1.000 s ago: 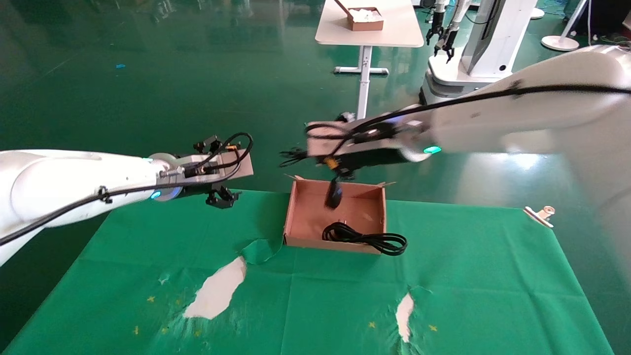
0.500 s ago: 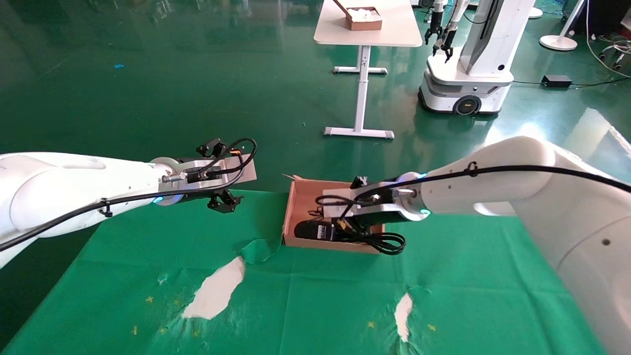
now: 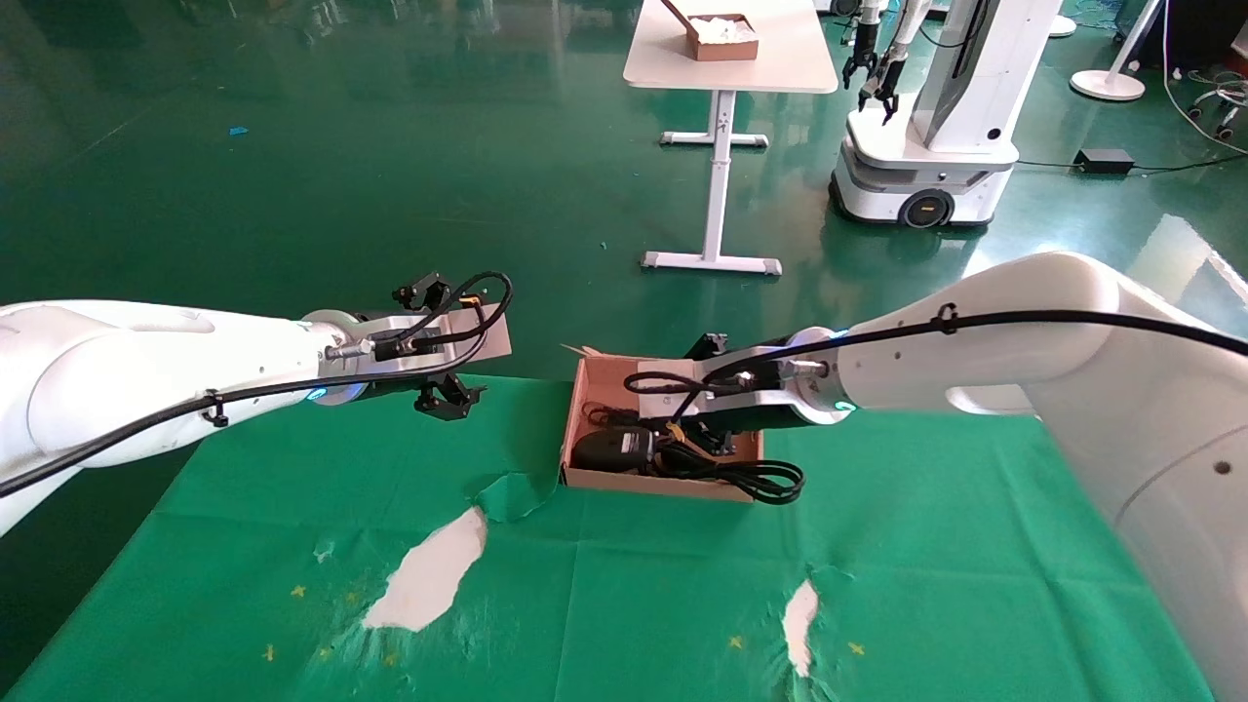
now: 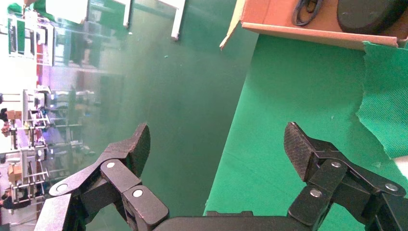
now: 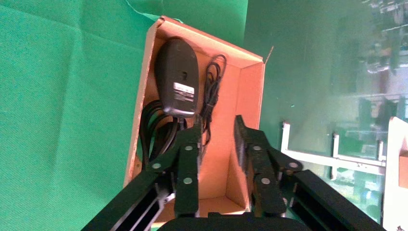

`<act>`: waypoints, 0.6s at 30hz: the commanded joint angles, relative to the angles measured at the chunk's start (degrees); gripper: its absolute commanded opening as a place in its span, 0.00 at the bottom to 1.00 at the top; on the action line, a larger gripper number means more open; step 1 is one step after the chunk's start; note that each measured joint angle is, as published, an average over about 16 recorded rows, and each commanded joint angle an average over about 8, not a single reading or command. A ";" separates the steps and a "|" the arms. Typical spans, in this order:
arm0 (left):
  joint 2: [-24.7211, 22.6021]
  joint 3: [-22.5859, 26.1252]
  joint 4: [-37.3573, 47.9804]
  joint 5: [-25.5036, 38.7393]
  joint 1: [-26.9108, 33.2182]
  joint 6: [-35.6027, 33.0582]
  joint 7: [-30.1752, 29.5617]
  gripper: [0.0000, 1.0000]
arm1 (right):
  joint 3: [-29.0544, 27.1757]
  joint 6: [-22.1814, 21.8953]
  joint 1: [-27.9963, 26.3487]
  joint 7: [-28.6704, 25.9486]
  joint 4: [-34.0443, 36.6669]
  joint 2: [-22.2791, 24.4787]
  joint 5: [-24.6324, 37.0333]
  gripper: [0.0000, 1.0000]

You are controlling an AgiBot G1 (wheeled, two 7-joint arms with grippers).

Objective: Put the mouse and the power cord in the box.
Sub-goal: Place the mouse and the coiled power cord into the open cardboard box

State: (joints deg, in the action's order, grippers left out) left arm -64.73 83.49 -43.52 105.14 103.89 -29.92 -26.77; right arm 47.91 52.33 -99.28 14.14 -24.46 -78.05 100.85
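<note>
- Head view: right gripper (image 3: pixel 707 439) low inside the box (image 3: pixel 597 388), which sits at 12 o'clock on the green cloth (image 3: pixel 624 585). Mouse (image 3: pixel 609 449) lying in the box's 9 o'clock end, apart from the fingers. Power cord (image 3: pixel 746 476) coiled along the near wall, one loop spilling over the rim at 5 o'clock onto the cloth. Left gripper (image 3: pixel 448 398) hanging idle at 10 o'clock of the box, well apart.
- Left wrist view: left gripper (image 4: pixel 216 144) spread wide, nothing between the pads, only cloth and floor beyond; corner of the box (image 4: pixel 308 31) and a bit of the mouse (image 4: pixel 368 14) showing far off.
- Right wrist view: right gripper (image 5: pixel 216 130) parted a little, grasping nothing. Mouse (image 5: pixel 177 77) belly-up against the box wall (image 5: pixel 144 96), white label showing, its thin cable (image 5: pixel 211 91) bundled beside it. Power cord (image 5: pixel 154 127) looped under the mouse's near end, just beside one finger (image 5: pixel 192 144).
- Step in hand, by the look of it: mouse drop done, hand let go.
- Next move, likely: lift straight out without snagging the thin cable, then nudge the overhanging cord loop inside.
</note>
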 commanded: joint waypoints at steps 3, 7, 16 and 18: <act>-0.03 -0.02 0.06 -0.06 -0.01 0.00 0.06 1.00 | -0.75 0.73 0.60 -0.34 -0.96 0.80 -1.07 1.00; -0.03 -0.02 0.06 -0.06 -0.01 0.00 0.06 1.00 | -2.59 2.66 2.79 -1.79 -3.81 3.30 -4.49 1.00; -0.03 -0.02 0.06 -0.06 -0.01 0.00 0.06 1.00 | -7.43 7.74 8.57 -5.61 -11.30 9.87 -13.50 1.00; -0.03 -0.02 0.06 -0.06 -0.01 0.00 0.06 1.00 | -8.52 8.88 9.86 -6.46 -12.98 11.34 -15.52 1.00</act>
State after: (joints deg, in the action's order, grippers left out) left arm -64.77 83.47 -43.46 105.09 103.88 -29.92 -26.71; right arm 39.40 61.20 -89.43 7.68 -37.43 -66.72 85.34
